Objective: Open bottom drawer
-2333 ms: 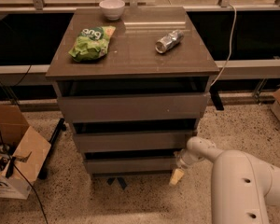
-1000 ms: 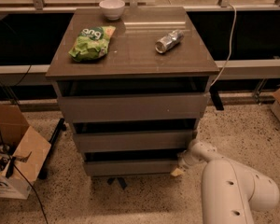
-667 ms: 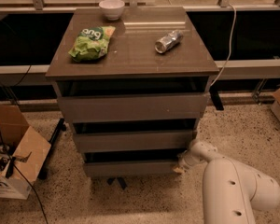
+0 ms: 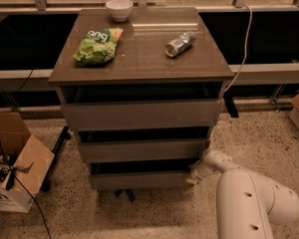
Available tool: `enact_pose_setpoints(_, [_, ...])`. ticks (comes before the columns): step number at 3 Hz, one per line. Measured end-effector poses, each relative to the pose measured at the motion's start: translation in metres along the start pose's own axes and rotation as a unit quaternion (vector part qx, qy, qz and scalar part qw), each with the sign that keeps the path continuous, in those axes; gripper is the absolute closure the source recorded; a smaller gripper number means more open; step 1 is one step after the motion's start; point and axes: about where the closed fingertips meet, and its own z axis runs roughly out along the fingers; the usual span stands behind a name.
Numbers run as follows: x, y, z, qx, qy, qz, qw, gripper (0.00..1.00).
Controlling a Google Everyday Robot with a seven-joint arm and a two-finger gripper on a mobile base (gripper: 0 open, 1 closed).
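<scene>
The bottom drawer point(image 4: 137, 179) is the lowest grey-brown front of the cabinet, with a dark gap above it. My gripper point(image 4: 193, 176) is at the drawer's right end, low beside the cabinet, touching or nearly touching the front's right edge. My white arm point(image 4: 249, 203) reaches in from the lower right. The middle drawer point(image 4: 142, 150) and top drawer point(image 4: 142, 114) sit above.
On the cabinet top point(image 4: 144, 59) lie a green chip bag point(image 4: 97, 46), a white bowl point(image 4: 119, 9) and a tipped can point(image 4: 179, 44). An open cardboard box point(image 4: 15, 173) stands on the floor at left. A cable point(image 4: 241, 49) hangs at the right.
My gripper has moved down a little, staying near the bottom drawer's right end. The bottom drawer has come out a little.
</scene>
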Motion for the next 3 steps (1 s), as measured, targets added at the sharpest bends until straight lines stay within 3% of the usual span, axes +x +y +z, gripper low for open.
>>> enact_pose_setpoints(1, [-0.0001,0.0000,-0.0002,0.000,0.000,0.000,1.0000,0.84])
enact_pose_setpoints(2, [-0.0002,0.0000,-0.0004,0.000,0.000,0.000,1.0000,0.53])
enact_pose_setpoints(3, [-0.0008,0.0001,-0.0020,0.000,0.000,0.000,1.0000,0.30])
